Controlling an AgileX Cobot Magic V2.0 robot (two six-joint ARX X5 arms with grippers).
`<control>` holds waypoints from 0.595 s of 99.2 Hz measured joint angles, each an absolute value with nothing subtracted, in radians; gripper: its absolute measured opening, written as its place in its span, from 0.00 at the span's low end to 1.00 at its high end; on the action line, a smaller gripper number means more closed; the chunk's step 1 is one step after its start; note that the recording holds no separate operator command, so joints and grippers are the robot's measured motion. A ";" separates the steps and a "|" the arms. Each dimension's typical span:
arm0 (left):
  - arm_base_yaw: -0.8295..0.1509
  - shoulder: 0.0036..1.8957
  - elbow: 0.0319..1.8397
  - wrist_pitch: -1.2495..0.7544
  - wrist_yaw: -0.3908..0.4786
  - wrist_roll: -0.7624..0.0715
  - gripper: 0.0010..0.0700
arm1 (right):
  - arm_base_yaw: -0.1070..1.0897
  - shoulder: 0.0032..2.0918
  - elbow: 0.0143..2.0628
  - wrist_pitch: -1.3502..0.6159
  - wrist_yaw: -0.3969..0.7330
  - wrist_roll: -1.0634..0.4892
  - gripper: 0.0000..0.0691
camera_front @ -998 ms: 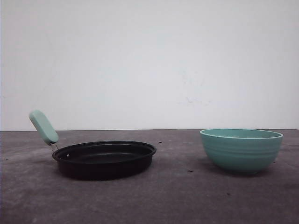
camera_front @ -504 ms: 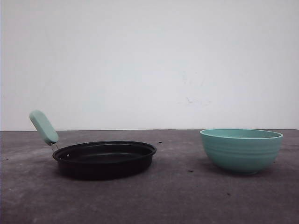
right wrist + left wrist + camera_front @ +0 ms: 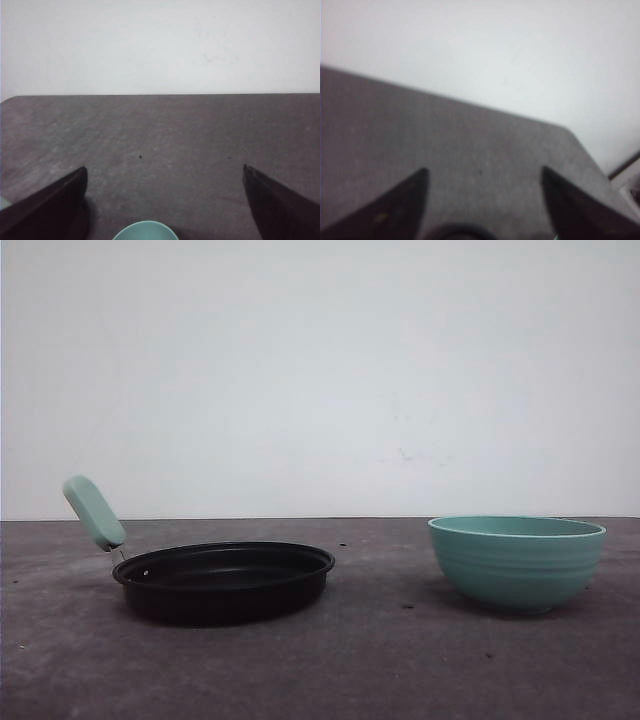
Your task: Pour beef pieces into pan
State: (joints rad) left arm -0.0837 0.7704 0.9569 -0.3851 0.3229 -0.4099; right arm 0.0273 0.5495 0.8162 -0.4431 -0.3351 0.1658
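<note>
The black pan (image 3: 223,580) rests on the dark table at the left, its mint-green handle (image 3: 94,512) slanting up and to the left. A ribbed teal bowl (image 3: 517,562) stands at the right; its inside is hidden from the front view, and the beef pieces are out of view. In the right wrist view my right gripper (image 3: 165,172) is open above the table, with the bowl's rim (image 3: 145,231) just below the gap between the fingers. My left gripper (image 3: 484,172) is open too, over bare table, with a dark curved edge (image 3: 461,232) between its fingers.
The dark grey table (image 3: 400,660) runs back to a white wall (image 3: 320,370). In the left wrist view the table's corner (image 3: 567,131) shows, with white wall beyond it (image 3: 627,175). Open tabletop lies between pan and bowl.
</note>
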 joint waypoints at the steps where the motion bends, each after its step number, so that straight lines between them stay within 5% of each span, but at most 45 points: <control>1: -0.084 0.771 0.957 -0.392 0.323 -0.410 0.71 | 0.027 0.549 0.816 -0.445 -0.335 0.166 0.90; 14: -0.084 0.783 0.957 -0.475 0.329 -0.420 0.83 | 0.027 0.543 0.816 -0.470 -0.336 0.166 0.91; 59: -0.109 1.072 0.824 -0.403 0.408 -0.631 0.87 | 0.027 0.591 0.816 -0.505 -0.338 0.173 0.91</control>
